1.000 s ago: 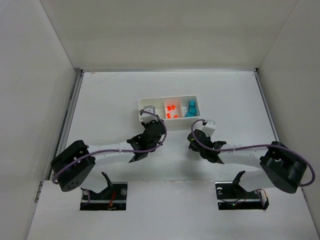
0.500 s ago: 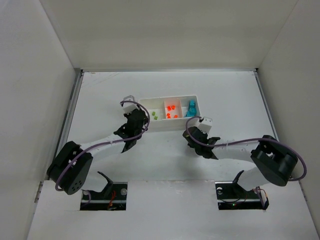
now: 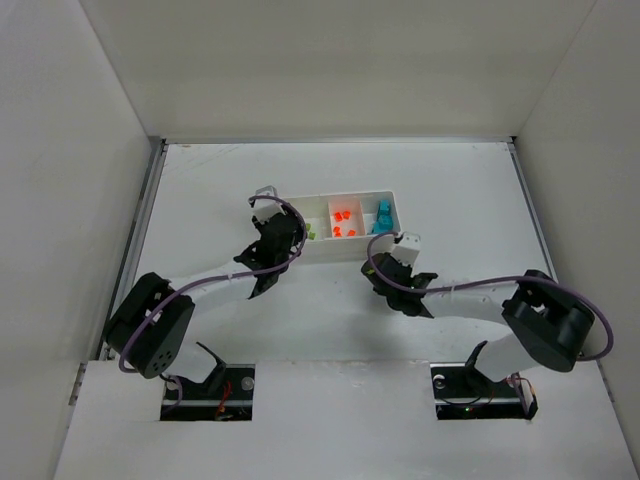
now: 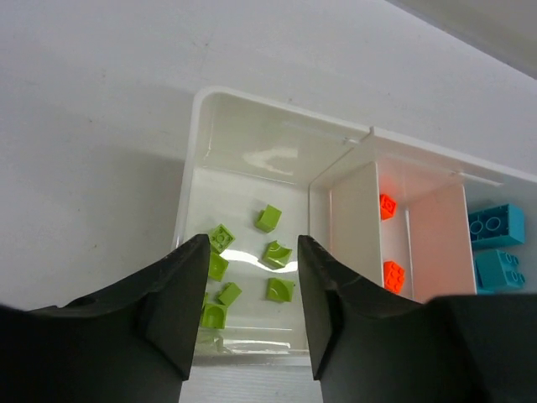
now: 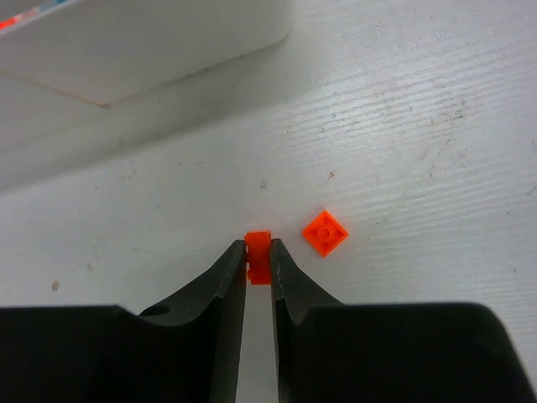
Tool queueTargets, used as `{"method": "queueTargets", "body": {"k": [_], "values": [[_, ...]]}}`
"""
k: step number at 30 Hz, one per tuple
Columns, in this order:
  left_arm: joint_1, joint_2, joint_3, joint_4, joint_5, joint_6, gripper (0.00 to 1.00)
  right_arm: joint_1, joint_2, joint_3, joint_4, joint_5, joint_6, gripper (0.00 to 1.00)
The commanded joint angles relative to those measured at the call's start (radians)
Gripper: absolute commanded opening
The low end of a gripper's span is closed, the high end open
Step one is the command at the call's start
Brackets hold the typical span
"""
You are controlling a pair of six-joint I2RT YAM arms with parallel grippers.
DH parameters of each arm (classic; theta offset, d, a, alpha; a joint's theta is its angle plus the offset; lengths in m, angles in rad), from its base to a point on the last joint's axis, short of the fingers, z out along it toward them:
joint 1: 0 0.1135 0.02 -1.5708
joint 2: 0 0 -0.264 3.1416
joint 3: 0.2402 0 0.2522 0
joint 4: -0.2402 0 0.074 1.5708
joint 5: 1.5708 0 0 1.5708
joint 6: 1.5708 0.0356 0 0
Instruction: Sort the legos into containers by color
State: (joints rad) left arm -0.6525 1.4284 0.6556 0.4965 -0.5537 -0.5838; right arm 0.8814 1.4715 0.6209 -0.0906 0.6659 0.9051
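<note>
The white three-compartment tray (image 3: 352,198) holds lime green legos (image 4: 275,253) on the left, orange-red ones (image 3: 341,222) in the middle and teal ones (image 3: 383,218) on the right. My left gripper (image 4: 252,260) hangs open over the near edge of the green compartment, with nothing between its fingers. On the table in front of the tray, my right gripper (image 5: 258,254) is shut on a small orange-red lego (image 5: 258,244). A second orange-red lego (image 5: 325,232) lies flat on the table just to its right.
The tray's white wall (image 5: 151,50) stands close ahead of the right gripper. Both arms reach in from the near edge, the left arm (image 3: 215,285) toward the tray's left end and the right arm (image 3: 470,300) below its right end. Side walls enclose the table.
My left gripper moved left and farther in over the tray's left compartment and opened. The right gripper closed onto the orange-red lego on the table.
</note>
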Motion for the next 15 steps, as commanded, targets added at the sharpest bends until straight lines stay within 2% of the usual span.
{"method": "queueTargets", "body": {"k": [1,5,9,15], "values": [[0.001,-0.020,0.029,0.022,-0.018,0.010,0.45,0.014,-0.086,-0.001,-0.037,0.026,-0.006,0.22],[-0.017,-0.074,-0.013,0.027,-0.026,0.003,0.48,0.040,-0.181,0.010,-0.063,0.024,-0.012,0.21],[-0.054,-0.131,-0.068,0.028,-0.028,-0.002,0.45,0.038,-0.224,0.097,-0.054,-0.012,-0.106,0.22],[-0.187,-0.206,-0.175,0.030,-0.095,0.010,0.44,-0.014,-0.074,0.324,-0.047,-0.061,-0.251,0.22]]}}
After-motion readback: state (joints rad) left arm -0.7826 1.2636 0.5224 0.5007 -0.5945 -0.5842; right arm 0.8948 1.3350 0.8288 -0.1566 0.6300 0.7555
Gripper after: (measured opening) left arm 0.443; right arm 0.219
